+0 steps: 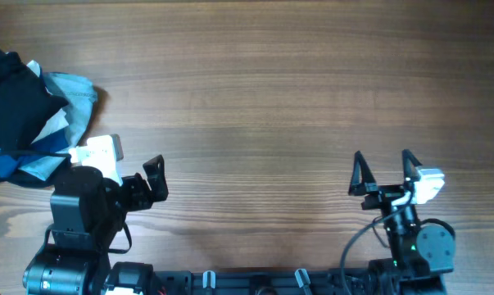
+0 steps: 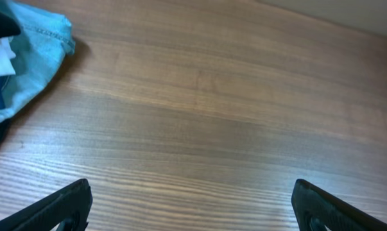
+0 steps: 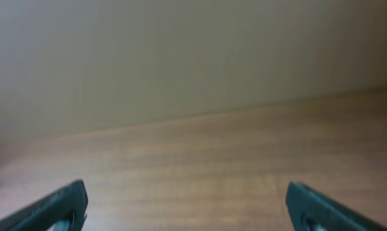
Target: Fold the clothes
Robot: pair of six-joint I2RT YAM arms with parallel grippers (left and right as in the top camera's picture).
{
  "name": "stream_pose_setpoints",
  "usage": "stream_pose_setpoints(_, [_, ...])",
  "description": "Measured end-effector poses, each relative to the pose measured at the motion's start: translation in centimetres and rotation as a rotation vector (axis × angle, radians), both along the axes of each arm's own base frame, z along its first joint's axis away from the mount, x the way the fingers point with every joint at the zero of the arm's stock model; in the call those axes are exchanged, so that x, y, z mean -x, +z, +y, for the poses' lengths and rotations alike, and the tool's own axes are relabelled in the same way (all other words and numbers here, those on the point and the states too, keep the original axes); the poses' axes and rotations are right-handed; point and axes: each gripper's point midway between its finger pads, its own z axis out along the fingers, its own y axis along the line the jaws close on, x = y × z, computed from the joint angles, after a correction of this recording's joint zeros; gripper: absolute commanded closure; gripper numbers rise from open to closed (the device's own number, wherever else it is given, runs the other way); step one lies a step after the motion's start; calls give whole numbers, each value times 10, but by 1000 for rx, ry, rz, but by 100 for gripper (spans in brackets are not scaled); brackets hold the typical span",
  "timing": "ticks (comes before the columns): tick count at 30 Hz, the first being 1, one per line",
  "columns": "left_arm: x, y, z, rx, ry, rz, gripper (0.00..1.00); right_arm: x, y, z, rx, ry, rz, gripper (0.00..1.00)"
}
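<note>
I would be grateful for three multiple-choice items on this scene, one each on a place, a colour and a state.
1. Where does the black shirt lie?
A. in the pile at the left edge of the table
B. at the table's centre
C. spread flat along the far edge

2. What colour is the denim beside it?
A. red
B. light blue
C. yellow

3. How do the left gripper and right gripper stand?
A. both shut on fabric
B. one open, one shut
C. both open, holding nothing

Answers:
1 A: the overhead view shows it bunched at the left edge.
2 B: the overhead and left wrist views show pale blue.
3 C: each wrist view shows jaws wide apart over bare wood.
</note>
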Motion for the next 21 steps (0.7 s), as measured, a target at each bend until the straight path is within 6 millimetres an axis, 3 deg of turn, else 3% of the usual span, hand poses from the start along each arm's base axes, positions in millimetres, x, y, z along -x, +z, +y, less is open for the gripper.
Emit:
stream_pose_setpoints(2, [0,0,0,0,0,1,0,-7,-5,4,15,17,-100,0])
stream_pose_setpoints(7, [0,-1,0,0,0,2,0,-9,-47,15,127,80,16,0])
stream_pose_setpoints(21, [0,-1,0,0,0,2,0,-8,-49,22,163,118,13,0])
